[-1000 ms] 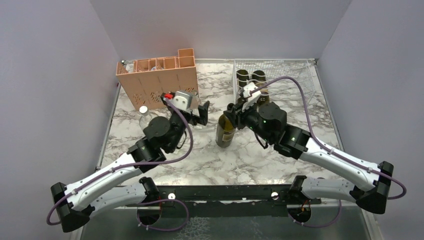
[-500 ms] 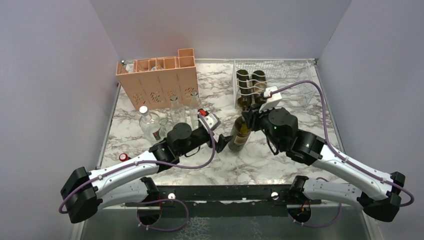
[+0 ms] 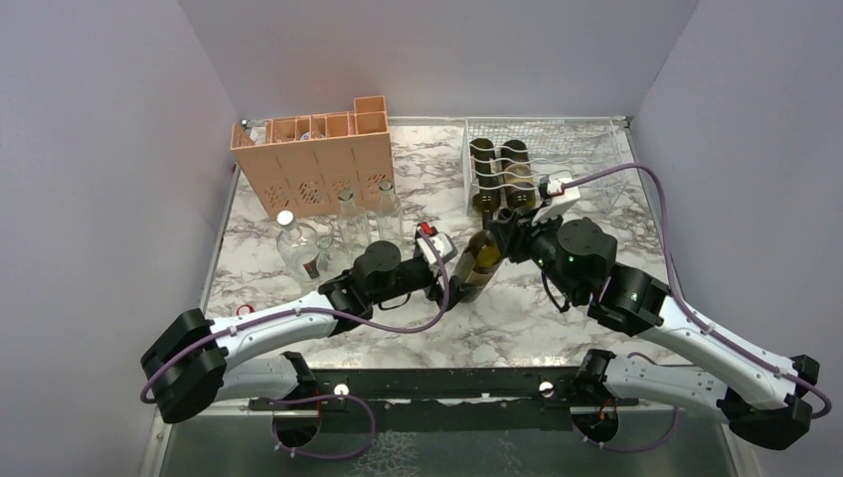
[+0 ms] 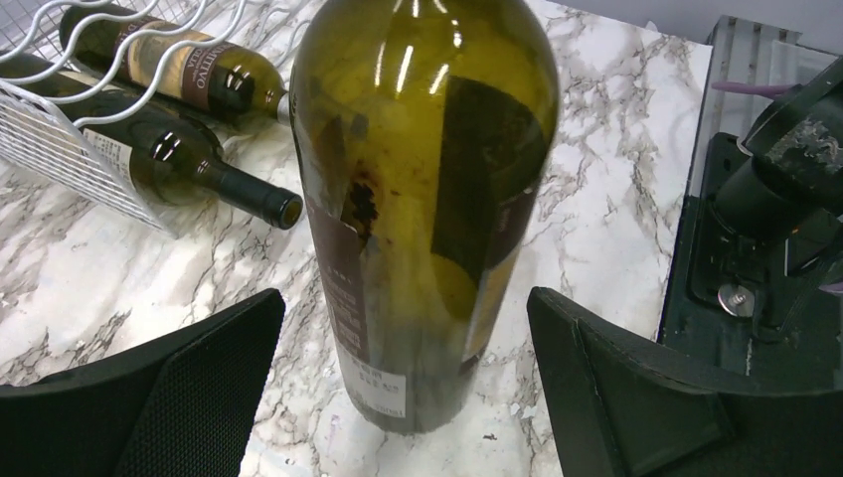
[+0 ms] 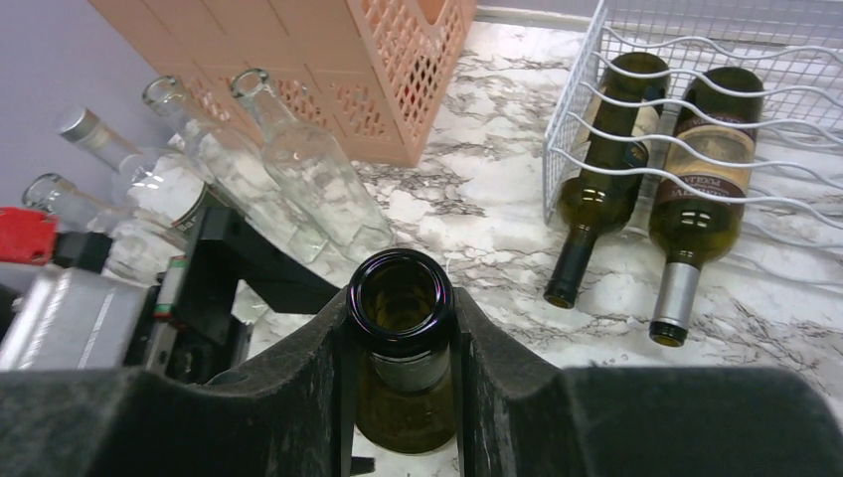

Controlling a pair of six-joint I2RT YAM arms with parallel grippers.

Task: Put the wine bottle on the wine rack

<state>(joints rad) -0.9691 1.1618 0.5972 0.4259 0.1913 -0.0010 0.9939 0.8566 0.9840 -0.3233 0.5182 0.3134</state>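
Observation:
An olive-green wine bottle [image 3: 477,266] is held tilted just above the marble table, its neck leaning toward the back right. My right gripper [image 3: 504,221] is shut on its neck, just under the open mouth [image 5: 401,298]. My left gripper [image 3: 452,288] is open, its two black fingers [image 4: 169,383] on either side of the bottle's lower body [image 4: 422,229], not touching it. The white wire wine rack [image 3: 587,164] stands at the back right with two bottles [image 3: 499,171] lying in its left cradles; they also show in the right wrist view [image 5: 651,169].
A peach-orange plastic crate [image 3: 316,164] stands at the back left. Several clear glass bottles [image 3: 298,246] stand in front of it, close to my left arm. The rack's right cradles [image 3: 582,149] hold nothing.
The bottle has shifted right and tilted further toward the rack, held by my right gripper. My left gripper has come down to straddle the bottle's base.

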